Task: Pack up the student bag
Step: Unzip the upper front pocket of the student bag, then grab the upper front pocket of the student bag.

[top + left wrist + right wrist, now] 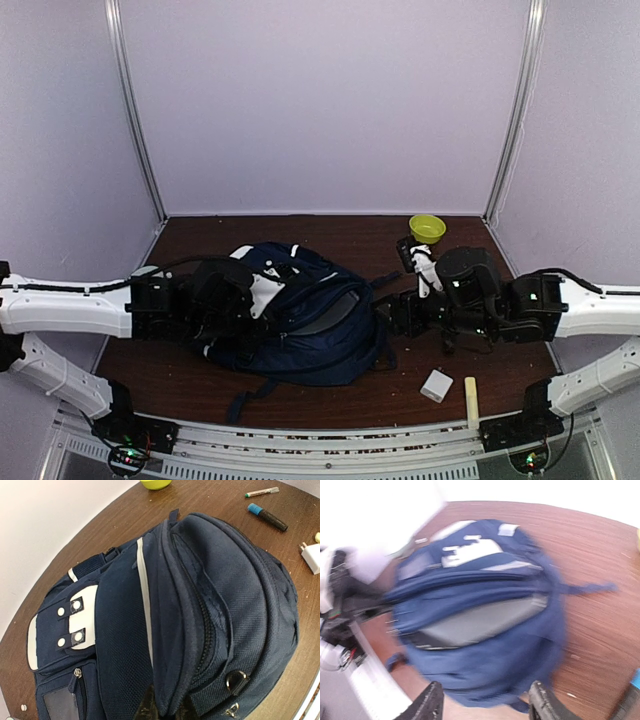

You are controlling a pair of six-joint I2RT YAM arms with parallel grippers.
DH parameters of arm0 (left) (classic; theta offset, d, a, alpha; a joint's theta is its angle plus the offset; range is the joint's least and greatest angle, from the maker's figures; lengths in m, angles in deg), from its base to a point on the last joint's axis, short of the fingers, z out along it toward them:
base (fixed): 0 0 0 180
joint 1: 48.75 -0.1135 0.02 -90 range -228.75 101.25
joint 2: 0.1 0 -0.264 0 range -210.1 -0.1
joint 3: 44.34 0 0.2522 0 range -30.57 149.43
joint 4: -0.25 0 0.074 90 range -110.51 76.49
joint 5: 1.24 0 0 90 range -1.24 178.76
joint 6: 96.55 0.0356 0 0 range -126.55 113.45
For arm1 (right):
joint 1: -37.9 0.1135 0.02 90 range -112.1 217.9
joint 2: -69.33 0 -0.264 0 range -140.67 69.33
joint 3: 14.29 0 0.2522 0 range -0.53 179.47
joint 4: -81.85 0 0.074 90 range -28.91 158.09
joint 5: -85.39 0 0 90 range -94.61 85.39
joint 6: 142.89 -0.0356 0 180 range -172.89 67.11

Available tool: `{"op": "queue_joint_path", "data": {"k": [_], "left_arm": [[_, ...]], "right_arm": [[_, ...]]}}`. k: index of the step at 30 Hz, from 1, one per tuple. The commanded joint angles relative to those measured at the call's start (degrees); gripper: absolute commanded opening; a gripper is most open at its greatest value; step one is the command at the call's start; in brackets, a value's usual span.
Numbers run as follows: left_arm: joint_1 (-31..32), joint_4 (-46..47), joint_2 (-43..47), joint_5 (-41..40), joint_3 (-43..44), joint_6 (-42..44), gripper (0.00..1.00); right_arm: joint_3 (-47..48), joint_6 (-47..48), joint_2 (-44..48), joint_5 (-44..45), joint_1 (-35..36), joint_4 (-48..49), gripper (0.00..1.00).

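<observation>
left gripper (165,711) pinches student bag (220,605); right gripper (485,702) hovers spread.

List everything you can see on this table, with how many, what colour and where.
backpack: one, navy blue with a white stripe and patch, lying in the middle of the table
bowl: one, yellow-green, far right part of the table
white marker: one, green cap, on the table beyond the backpack, near the bowl
black marker: one, blue cap, beside the white marker
charger: one, white, near edge, right of the backpack
stick: one, pale yellow, just right of the charger
table: one, dark brown wood
left gripper: one, black, shut on a fold of the backpack
right gripper: one, black, open, at the backpack's right side; view blurred
</observation>
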Motion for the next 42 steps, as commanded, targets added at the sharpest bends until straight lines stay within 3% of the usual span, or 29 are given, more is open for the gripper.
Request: {"op": "queue_joint_path", "data": {"k": [1,5,11,16,20,27,35,38,42], "left_arm": [[-0.7,-0.3,4.4,-3.2,-3.6,-2.4,0.0],[-0.7,1.6,5.6,1.4,-5.2,-1.5,0.02],[0.7,4.7,6.2,8.9,-2.7,2.5,0.55],[2.0,-1.0,-1.6,11.4,8.0,3.6,0.71],[4.4,-6.8,-9.6,9.9,17.5,3.6,0.72],[5.5,-17.4,-21.7,9.1,32.3,2.6,0.63],[5.5,-32.3,-36.3,-3.2,47.9,-0.4,0.51],[5.1,-34.8,-38.7,-8.2,51.0,-2.2,0.48],[3.5,-35.0,-38.6,-8.8,51.3,-4.6,0.46]], "right_arm": [[-2.8,-5.6,0.8,11.5,-3.4,-10.3,0.62],[-5.3,-9.3,1.4,12.3,-8.0,-12.7,0.66],[-7.2,-10.2,1.9,14.1,-13.7,-15.1,0.99],[-10.0,-10.6,2.9,13.7,-17.1,-13.7,1.0],[-12.5,-10.2,3.0,13.5,-19.3,-11.9,1.0],[-18.0,-8.7,5.0,11.7,-21.9,-7.0,1.0],[-22.8,-8.3,6.5,9.1,-23.6,-1.6,1.0],[-23.4,-8.2,7.1,8.8,-23.7,-1.0,1.0],[-24.2,-8.1,7.8,8.5,-24.0,-0.2,1.0]]}}
